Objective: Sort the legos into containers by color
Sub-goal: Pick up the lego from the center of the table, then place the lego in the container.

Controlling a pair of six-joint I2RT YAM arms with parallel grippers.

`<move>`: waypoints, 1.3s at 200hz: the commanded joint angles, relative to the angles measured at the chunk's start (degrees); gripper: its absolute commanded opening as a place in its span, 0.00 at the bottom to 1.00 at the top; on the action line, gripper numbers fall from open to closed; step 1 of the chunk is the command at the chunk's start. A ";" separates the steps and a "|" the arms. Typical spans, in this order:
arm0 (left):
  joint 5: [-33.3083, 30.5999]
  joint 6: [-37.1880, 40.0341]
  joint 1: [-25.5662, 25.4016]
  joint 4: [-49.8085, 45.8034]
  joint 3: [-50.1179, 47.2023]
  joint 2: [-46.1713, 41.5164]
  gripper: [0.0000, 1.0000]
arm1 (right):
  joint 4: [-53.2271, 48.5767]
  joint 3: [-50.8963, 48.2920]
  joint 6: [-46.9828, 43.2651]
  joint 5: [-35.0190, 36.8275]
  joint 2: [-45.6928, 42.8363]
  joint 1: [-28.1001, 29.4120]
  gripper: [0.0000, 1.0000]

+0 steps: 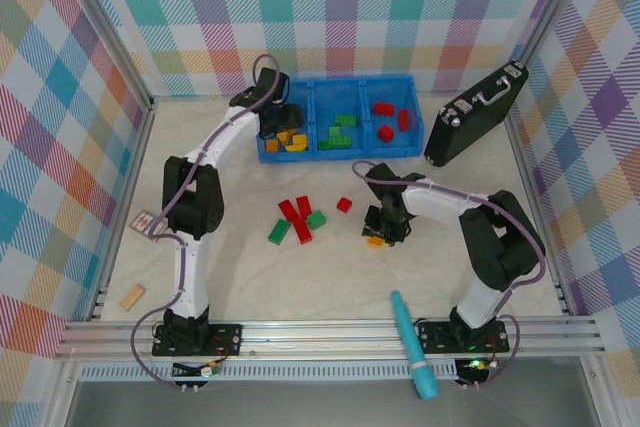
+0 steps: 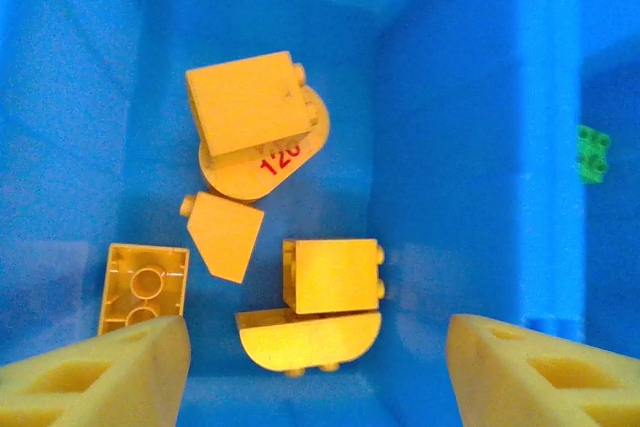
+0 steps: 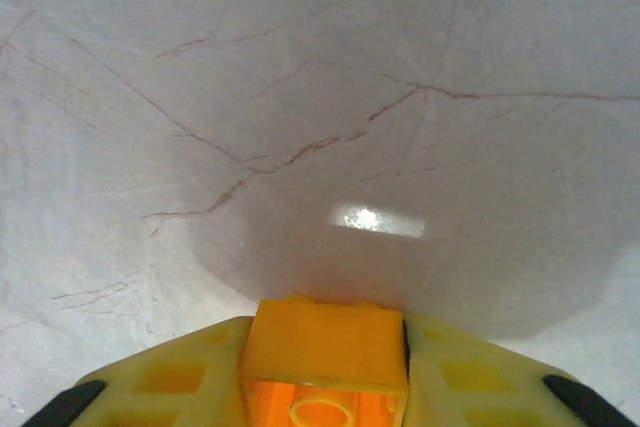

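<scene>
The left arm reaches forward, left tool (image 2: 320, 379) spread wide; right arm bent low, right tool (image 3: 325, 387) clamped

Fig.: blue tray (image 1: 338, 153), 3 compts. side by side, at tabletop's far edge, approx. centre. L compt.: six yellow bricks (image 2: 330, 277), jumbled, one underside-up. Mid.: green bricks (image 1: 340, 130). R: red bricks (image 1: 385, 133). Tabletop centre: three loose reds (image 1: 300, 230), two loose greens (image 1: 279, 232), one small red (image 1: 344, 205) just right of them. Orange brick (image 3: 325, 347) pinched in right gripper (image 1: 383, 233), right of centre.
</scene>
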 commanded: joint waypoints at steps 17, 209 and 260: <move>2.24 7.94 1.09 -3.05 -1.30 -17.94 0.77 | -7.53 5.58 -3.08 4.37 -0.38 -0.05 0.30; 12.01 13.37 7.76 -15.03 -49.91 -63.49 0.87 | -7.88 77.96 -51.27 6.65 30.24 2.50 0.28; 11.51 11.79 7.02 -15.35 -57.87 -67.08 0.88 | -0.33 84.17 -58.38 5.04 38.77 4.64 0.28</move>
